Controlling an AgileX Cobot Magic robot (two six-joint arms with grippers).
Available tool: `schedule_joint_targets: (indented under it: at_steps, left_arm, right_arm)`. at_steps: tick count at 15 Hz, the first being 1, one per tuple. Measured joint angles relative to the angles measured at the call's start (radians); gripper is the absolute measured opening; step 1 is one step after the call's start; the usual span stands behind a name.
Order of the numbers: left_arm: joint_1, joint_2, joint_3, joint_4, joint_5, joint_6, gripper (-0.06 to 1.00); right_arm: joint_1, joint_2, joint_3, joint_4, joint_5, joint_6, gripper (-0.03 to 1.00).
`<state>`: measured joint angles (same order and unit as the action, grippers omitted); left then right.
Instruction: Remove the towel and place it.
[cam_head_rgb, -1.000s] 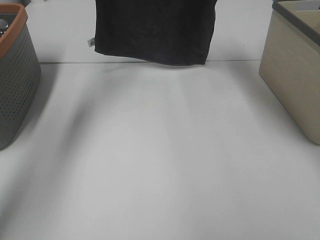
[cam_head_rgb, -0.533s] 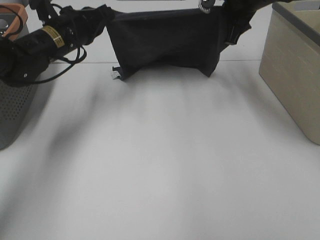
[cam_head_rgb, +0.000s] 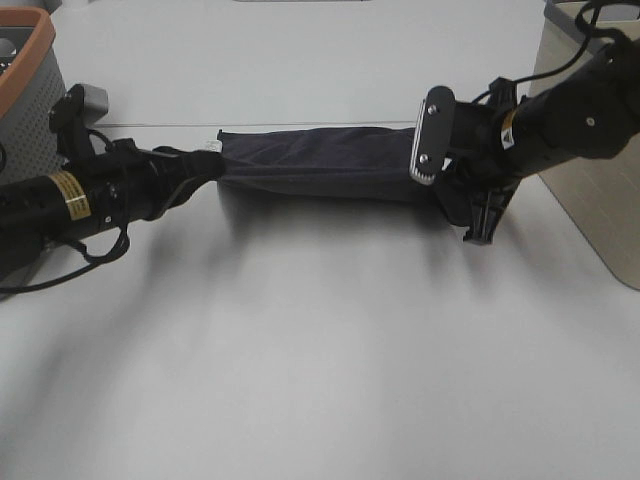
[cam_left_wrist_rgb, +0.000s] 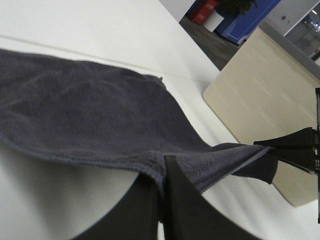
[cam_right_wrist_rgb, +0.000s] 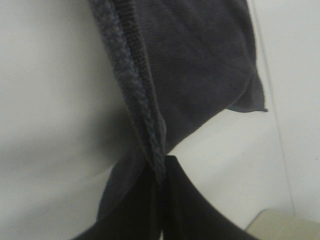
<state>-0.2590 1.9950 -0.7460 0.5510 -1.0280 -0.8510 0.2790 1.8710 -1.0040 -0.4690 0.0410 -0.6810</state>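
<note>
The towel (cam_head_rgb: 320, 163), dark navy terry cloth, is stretched flat and low over the white table between my two grippers, across the table's middle. A small white tag (cam_head_rgb: 212, 146) shows at its left corner. My left gripper (cam_head_rgb: 215, 165) is shut on the towel's left edge; the left wrist view shows the towel (cam_left_wrist_rgb: 90, 115) pinched between the shut fingers (cam_left_wrist_rgb: 162, 200). My right gripper (cam_head_rgb: 440, 165) is shut on the towel's right edge; the right wrist view shows the hem (cam_right_wrist_rgb: 145, 130) clamped between its fingers (cam_right_wrist_rgb: 160, 200).
A grey perforated basket with an orange rim (cam_head_rgb: 30, 90) stands at the far left. A beige basket (cam_head_rgb: 590, 170) stands at the far right, also in the left wrist view (cam_left_wrist_rgb: 260, 85). A table seam (cam_head_rgb: 300, 124) runs behind the towel.
The towel hung high from its top edge a second ago. Both arms have come down and toward the camera with it, and it now lies stretched low over the table.
</note>
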Motion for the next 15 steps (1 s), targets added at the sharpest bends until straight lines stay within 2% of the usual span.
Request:
schedule_joint_targets:
  at_steps: [3, 6, 10, 11, 12, 13, 14, 15]
  left_arm:
    - [-0.005, -0.010, 0.096, 0.001, -0.004, -0.005, 0.00]
    - [-0.005, -0.011, 0.126, 0.002, 0.040, -0.030, 0.00]
    - [-0.005, -0.011, 0.139, 0.002, 0.079, -0.044, 0.00]
    - [-0.003, -0.012, 0.140, -0.012, 0.116, -0.053, 0.00]
    - [0.007, -0.012, 0.142, -0.040, 0.160, -0.063, 0.00]
    - [0.015, -0.012, 0.146, -0.050, 0.198, -0.079, 0.02]
    - [0.015, -0.012, 0.147, -0.045, 0.198, -0.089, 0.16]
    - [0.015, -0.012, 0.147, -0.043, 0.198, -0.098, 0.22]
  right_arm:
    - [0.003, 0.000, 0.134, -0.001, -0.108, -0.009, 0.02]
    - [0.004, 0.000, 0.189, -0.007, -0.178, 0.004, 0.02]
    - [0.006, 0.044, 0.192, -0.007, -0.221, 0.186, 0.03]
    - [0.004, 0.048, 0.192, -0.009, -0.207, 0.195, 0.08]
    - [-0.008, 0.048, 0.194, -0.018, -0.167, 0.202, 0.18]
    - [-0.016, 0.048, 0.197, -0.055, -0.149, 0.204, 0.37]
    - [-0.016, 0.048, 0.197, -0.060, -0.149, 0.204, 0.47]
    - [-0.016, 0.048, 0.197, -0.064, -0.149, 0.204, 0.52]
